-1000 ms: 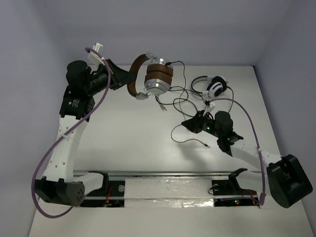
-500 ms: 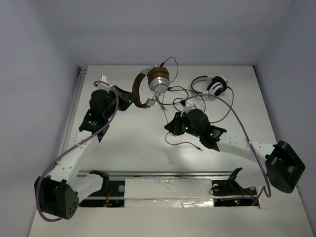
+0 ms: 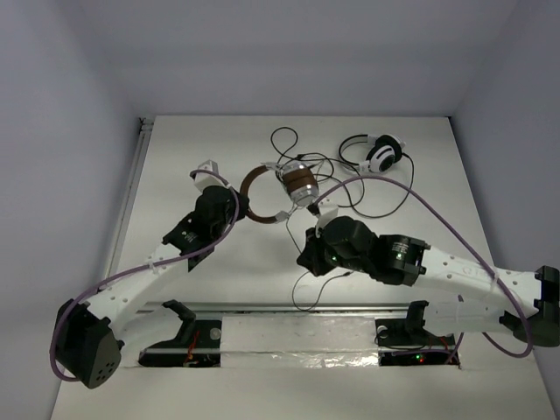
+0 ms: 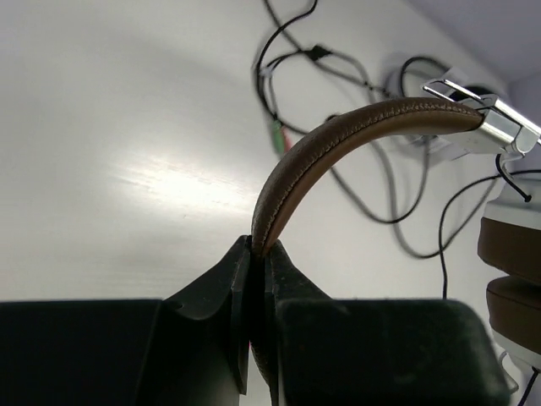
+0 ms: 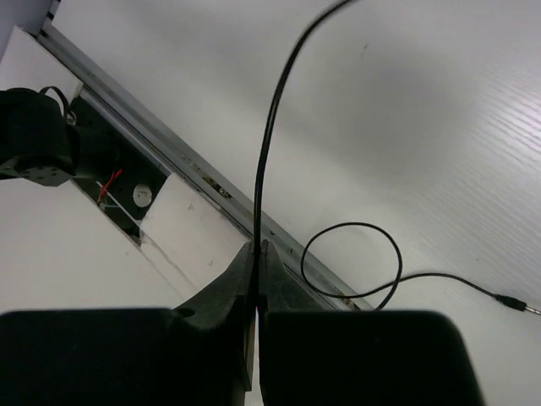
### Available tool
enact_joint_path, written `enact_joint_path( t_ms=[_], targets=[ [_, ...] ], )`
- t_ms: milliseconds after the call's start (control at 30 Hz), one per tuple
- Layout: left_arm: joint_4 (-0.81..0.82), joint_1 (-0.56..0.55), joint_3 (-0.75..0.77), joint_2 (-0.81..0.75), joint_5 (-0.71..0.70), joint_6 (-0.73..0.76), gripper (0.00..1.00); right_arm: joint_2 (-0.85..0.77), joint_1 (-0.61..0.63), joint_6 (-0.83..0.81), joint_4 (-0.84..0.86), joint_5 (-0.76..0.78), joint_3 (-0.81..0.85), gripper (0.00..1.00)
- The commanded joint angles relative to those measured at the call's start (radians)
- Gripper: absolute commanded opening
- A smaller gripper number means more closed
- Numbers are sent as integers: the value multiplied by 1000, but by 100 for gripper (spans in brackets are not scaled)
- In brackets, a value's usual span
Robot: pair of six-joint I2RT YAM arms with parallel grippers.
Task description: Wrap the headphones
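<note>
White table (image 3: pixel 175 166) fills my top view, with pale grey walls around it. The headphones (image 3: pixel 293 184) are near the middle of that view, a bit above the center. Their brown headband (image 3: pixel 252 185) curves out to the left. The two ear cups (image 3: pixel 299 182) are pressed together on its right. I cannot tell if the cups touch the table.

My left gripper (image 3: pixel 236 203) reaches the headband from the lower left. In the left wrist view its fingers (image 4: pixel 228 288) are squeezed tight on the headband (image 4: pixel 338 135), held slightly apart by it. The band rises from between them and bends to the upper right, where it meets a silver piece (image 4: pixel 499 127). Brown ear pads (image 4: pixel 511 262) show at the right edge of that view.

My right gripper (image 3: pixel 306 255) is just below the ear cups in the top view. In the right wrist view its fingers (image 5: pixel 224 283) are pinched shut on the thin black cable (image 5: pixel 266 152). The cable runs from the tips up to the top of the frame. More of it makes a loop at the lower right and ends in a plug (image 5: pixel 517 306) at the right edge.

Loose cable (image 3: pixel 282 140) also lies in loops above and to the right of the ear cups. White headphones (image 3: pixel 382 154) lie in the upper right of the top view, apart from the brown pair.
</note>
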Motion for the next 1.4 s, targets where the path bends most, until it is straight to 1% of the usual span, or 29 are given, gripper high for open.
enact_joint_path(
  t_ms=[0, 100, 167, 300, 333, 400, 467, 500, 533, 567, 600, 700, 733, 767, 833, 867, 1000, 1133, 1267, 1367],
  targets=[
    [11, -64, 3, 22, -77, 86, 0, 3, 8, -30, -176, 50, 107, 0],
    [-18, -114, -2, 40, -73, 133, 0, 26, 8, -68, -244, 90, 157, 0],
    [-15, -134, -6, 32, -34, 183, 0, 52, 8, -96, -265, 119, 206, 0],
    [-46, -143, 23, 16, 25, 232, 0, 78, 8, -131, -354, 184, 302, 0],
    [-85, -143, 29, 9, 38, 235, 0, 78, 8, -143, -362, 193, 321, 0],
    [-104, -155, 39, -17, 50, 251, 0, 85, 8, -171, -399, 211, 376, 0],
    [-156, -164, 55, -32, 52, 254, 0, 91, 8, -202, -414, 219, 417, 0],
    [-188, -164, 91, -29, 59, 254, 0, 92, -1, -212, -433, 227, 430, 0],
    [-275, -173, 118, -24, 71, 272, 0, 97, -1, -219, -445, 233, 442, 0],
    [-308, -186, 138, -26, 67, 281, 0, 100, -1, -226, -460, 243, 456, 0],
    [-330, -186, 164, -33, 64, 294, 0, 105, -1, -232, -475, 265, 476, 0],
    [-380, -186, 197, -46, 82, 353, 0, 108, -38, -275, -474, 263, 493, 0],
    [-402, -186, 204, -46, 88, 373, 0, 111, -38, -283, -477, 273, 497, 0],
    [-408, -186, 205, -43, 98, 416, 0, 112, -68, -301, -482, 283, 499, 0],
    [-419, -186, 214, -35, 169, 452, 0, 114, -107, -327, -465, 274, 491, 0],
    [-410, -186, 214, -35, 205, 470, 0, 115, -144, -347, -456, 254, 491, 0],
    [-393, -186, 224, -63, 217, 501, 0, 92, -144, -346, -419, 124, 461, 0],
    [-382, -186, 230, -75, 344, 560, 0, 51, -162, -338, -419, 188, 431, 0],
    [-371, -177, 240, -92, 395, 562, 0, 19, -172, -315, -390, 274, 392, 0],
    [-330, -155, 239, -104, 458, 545, 0, -38, -172, -288, -275, 299, 301, 0]
  ],
)
